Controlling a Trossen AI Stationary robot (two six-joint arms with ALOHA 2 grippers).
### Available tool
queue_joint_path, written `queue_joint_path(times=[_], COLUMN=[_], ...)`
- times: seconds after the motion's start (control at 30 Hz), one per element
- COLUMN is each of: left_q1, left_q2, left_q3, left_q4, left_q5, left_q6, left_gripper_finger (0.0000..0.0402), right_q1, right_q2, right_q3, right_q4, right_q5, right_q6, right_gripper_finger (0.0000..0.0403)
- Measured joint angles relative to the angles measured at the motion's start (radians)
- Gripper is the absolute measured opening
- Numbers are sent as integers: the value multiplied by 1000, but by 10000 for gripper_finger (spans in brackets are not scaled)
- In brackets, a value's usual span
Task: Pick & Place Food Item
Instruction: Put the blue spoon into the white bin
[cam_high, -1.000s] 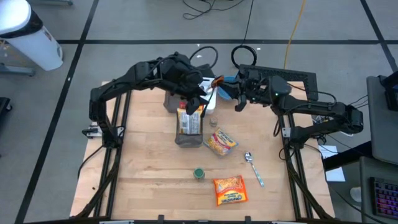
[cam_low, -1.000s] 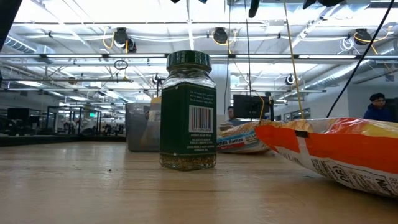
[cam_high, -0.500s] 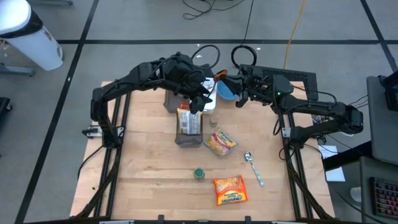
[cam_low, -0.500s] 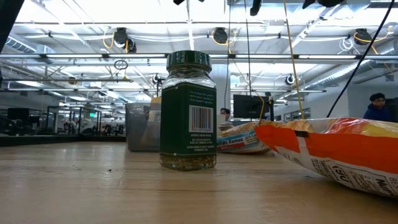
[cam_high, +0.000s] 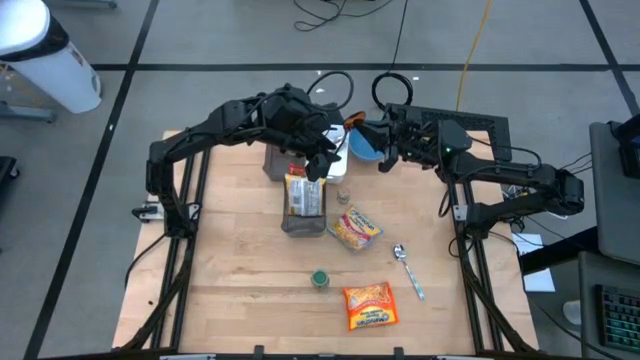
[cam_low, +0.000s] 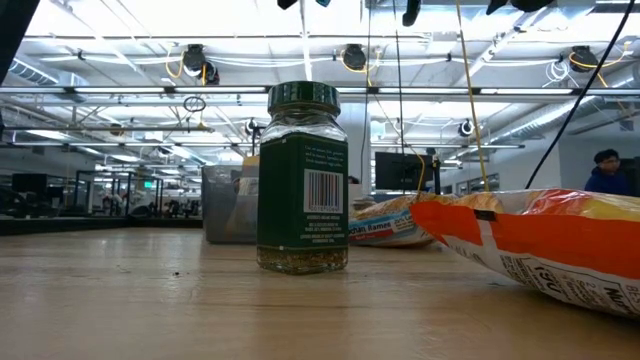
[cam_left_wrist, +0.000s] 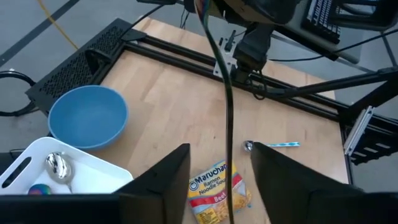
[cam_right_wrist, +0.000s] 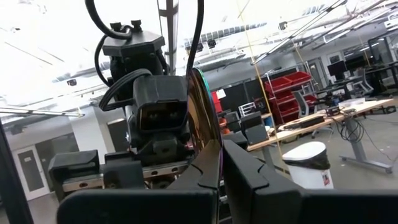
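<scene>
Handover update: right gripper (cam_right_wrist: 221, 158) clenched on copper-coloured metal spoon (cam_high: 351, 126), nudged away from left gripper (cam_left_wrist: 217, 155) above table's back edge. Left jaws narrowing, not gripping yet.

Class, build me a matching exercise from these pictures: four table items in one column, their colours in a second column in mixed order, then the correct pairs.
Items:
1. bowl
2. spice jar
3. chip bag
4. tray

Colours:
A. orange
B. white
C. blue
D. green

Pairs: 1-C, 2-D, 3-A, 4-B
</scene>
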Motion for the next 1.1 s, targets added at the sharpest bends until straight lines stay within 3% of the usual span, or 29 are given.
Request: queue_joint_path(times=[0.23,0.57,1.1], left_q1=[0,0,0], left_q2=[0,0,4], left_q3=[0,0,0], left_q4=[0,0,1], left_q5=[1,4,2], left_q6=[0,15,33], left_gripper_finger=[84,12,12], right_q1=[0,0,0], right_q2=[0,0,0], right_q3=[0,0,0], right_q4=[0,7,7], right_q5=[0,0,-3], right_q6=[3,5,10], right_gripper_finger=[0,0,0])
